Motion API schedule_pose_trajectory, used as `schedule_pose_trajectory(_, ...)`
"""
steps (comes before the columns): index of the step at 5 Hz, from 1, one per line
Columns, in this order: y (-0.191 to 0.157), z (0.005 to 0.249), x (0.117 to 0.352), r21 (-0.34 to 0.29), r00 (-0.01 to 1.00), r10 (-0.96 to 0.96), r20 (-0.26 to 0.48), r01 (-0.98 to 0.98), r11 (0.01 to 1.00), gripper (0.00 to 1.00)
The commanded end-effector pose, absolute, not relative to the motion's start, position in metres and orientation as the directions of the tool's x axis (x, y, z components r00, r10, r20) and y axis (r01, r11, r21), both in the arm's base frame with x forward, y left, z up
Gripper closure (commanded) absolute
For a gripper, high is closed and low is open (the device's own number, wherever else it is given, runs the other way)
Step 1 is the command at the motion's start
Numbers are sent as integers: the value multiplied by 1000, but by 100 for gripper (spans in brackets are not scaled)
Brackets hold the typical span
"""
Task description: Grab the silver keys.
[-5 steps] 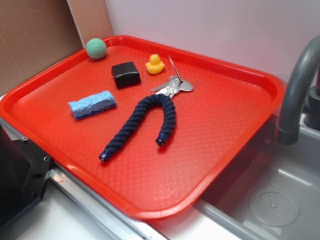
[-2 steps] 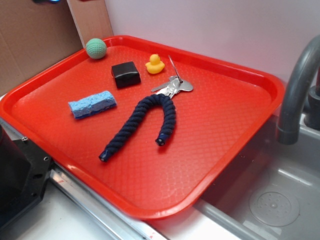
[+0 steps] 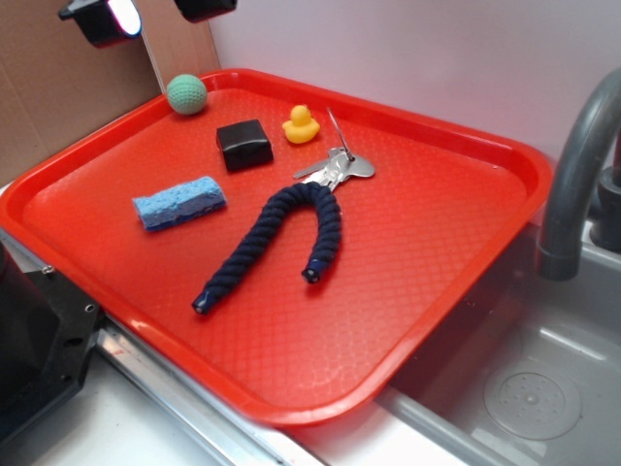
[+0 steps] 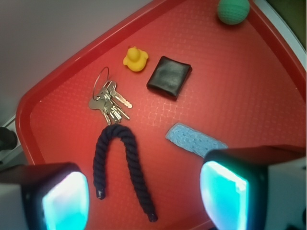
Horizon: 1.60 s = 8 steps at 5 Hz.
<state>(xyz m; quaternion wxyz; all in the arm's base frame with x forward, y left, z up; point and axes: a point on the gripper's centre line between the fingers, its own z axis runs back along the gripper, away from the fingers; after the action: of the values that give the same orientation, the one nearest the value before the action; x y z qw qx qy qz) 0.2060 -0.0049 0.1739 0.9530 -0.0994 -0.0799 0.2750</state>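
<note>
The silver keys [image 3: 337, 167] lie flat on the red tray [image 3: 456, 243], just right of the yellow duck and touching the bend of the dark rope; in the wrist view the silver keys [image 4: 108, 102] sit left of centre. My gripper [image 3: 153, 14] hangs high at the top left of the exterior view, far from the keys. Its two fingers are wide apart with nothing between them; in the wrist view my gripper [image 4: 144, 199] looks down on the tray from well above.
On the tray lie a yellow duck [image 3: 301, 125], a black block [image 3: 243, 145], a green ball [image 3: 186, 94], a blue sponge [image 3: 179, 201] and a navy rope [image 3: 277, 241] bent in a U. A grey faucet [image 3: 577, 175] and sink stand at the right.
My gripper has come down into the exterior view at the top left; a second ago it was out of the picture. Nothing on the tray has moved.
</note>
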Motion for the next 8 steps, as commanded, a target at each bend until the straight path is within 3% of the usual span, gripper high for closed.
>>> schedule_pose_trajectory(1,1,178,208,-243,828,549,114,-512,824,0)
schedule_pose_trajectory(2,2,128,243,-173,840,527,132,-504,846,0)
schedule_pose_trajectory(3,-11,87,262,-194,844,515,146,-486,852,0)
schedule_pose_trajectory(5,-24,65,292,-201,866,489,110,-462,864,0)
schedule_pose_trajectory(7,-35,74,309,-257,878,468,101,-431,865,0)
schedule_pose_trajectory(8,-40,61,314,-217,884,458,98,-430,876,0)
